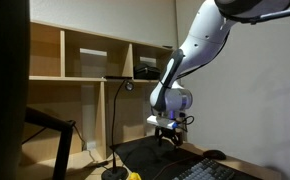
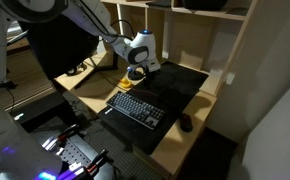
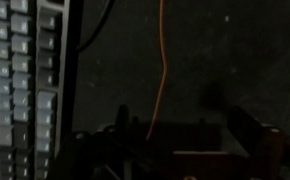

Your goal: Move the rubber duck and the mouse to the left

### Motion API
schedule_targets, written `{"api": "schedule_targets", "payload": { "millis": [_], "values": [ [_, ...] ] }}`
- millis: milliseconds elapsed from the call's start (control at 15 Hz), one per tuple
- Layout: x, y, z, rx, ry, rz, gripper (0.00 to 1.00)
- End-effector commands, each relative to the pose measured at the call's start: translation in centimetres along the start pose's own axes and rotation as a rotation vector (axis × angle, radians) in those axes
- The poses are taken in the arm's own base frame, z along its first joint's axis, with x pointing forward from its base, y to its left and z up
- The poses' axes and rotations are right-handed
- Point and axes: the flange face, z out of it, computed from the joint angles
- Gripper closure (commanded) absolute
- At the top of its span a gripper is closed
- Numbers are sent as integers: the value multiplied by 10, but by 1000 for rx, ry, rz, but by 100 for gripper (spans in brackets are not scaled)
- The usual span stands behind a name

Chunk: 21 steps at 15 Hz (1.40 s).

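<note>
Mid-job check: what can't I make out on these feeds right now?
- rubber duck: in an exterior view, cut off by the bottom edge; not seen in the wrist view.
- mouse: in an exterior view, a tiny dark blob; its orientation is unreadable.
- gripper: jaws small in both exterior views, and dark and blurred in the wrist view, but they are open.

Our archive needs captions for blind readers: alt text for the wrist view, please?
A dark desk mat fills the dim view, a grey-keyed keyboard along its left edge and a thin orange line running down toward the blurred open gripper below.
</note>
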Motion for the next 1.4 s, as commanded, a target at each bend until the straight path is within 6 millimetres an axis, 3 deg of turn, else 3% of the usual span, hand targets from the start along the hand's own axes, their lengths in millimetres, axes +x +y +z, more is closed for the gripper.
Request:
{"api": "schedule_targets", "payload": {
  "millis": [0,133,200,267,467,667,800,1133,1333],
  "values": [
    [19,5,-10,10,11,33,0],
    [34,9,-20,22,17,61,0],
    [32,8,-20,23,16,65,0],
    [44,5,-14,22,17,124,0],
    [99,20,-19,47,27,325,0],
    [157,50,-32,67,40,500,0],
    [183,70,-41,73,17,614,0],
    [193,78,-42,85,9,626,0],
    [210,92,-18,25,55,745,0]
  ]
}}
